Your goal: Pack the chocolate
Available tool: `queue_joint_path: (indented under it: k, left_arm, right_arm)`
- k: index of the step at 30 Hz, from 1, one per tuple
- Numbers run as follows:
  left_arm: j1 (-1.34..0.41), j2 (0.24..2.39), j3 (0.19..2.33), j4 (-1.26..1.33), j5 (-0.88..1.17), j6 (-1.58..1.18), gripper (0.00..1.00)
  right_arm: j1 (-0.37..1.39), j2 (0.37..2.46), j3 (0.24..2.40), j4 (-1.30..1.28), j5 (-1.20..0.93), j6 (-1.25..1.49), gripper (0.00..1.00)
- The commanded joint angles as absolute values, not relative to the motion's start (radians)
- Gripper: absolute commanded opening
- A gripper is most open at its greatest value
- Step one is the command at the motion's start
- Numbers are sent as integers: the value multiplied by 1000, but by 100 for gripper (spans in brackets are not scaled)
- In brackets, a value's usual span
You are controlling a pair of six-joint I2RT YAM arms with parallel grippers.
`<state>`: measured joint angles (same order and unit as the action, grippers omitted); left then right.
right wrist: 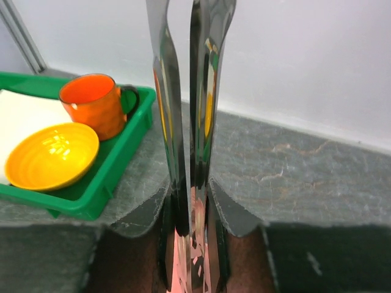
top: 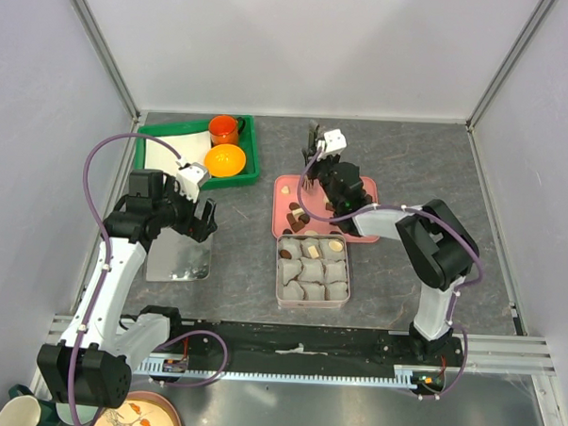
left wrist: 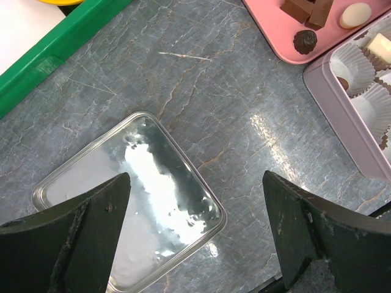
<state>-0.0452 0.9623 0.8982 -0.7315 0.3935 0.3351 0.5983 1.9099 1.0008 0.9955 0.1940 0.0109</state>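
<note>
In the green tray (top: 253, 160), far left: an orange mug (top: 223, 129), a yellow bowl (top: 225, 159) and a white sheet (top: 164, 151). On the pink tray (top: 281, 189), centre: most of the chocolate (top: 295, 212), dark pieces plus a pale one. In the square tin (top: 279, 279), just beside that tray on its near side: paper cups (top: 311, 274), a few with brown or tan pieces. Further left, flat on the table, a shiny metal lid (left wrist: 153, 183) beneath the left gripper (left wrist: 196, 177), fingers wide apart. On the right gripper (right wrist: 190, 210), a clamp on metal tongs (right wrist: 168, 122), blades nearly together. Tong tips cut off at the bottom of the wrist view, so no telling of any load between them. Part of the pink tray hidden under the right arm.
</note>
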Motion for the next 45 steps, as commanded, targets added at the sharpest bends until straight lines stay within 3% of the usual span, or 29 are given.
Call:
queue_joint_path:
  k: [1,12,18,25,34,45]
  left_arm:
    - [-38,950,904,-727,382,370,96]
    - [-38,937,884,-718,394,360,96]
    - [-38,936,881,-712,397,350,96]
    - [-38,928,888,-715,411,336,96]
    - [-38,925,887,-718,408,333,96]
    - [-38,925,891,-719,417,331,96]
  right_arm:
    - [607,1716,986,990,112,-23,15]
    - [797,1194,740,644,6,-41,10]
    - [951,1048,698,461,25,-41,10]
    - [1032,1054,675,413,29,-23,10]
    - [1077,1155,624,554,54,-2,14]
    - [1077,1242,629,647,60,29,25]
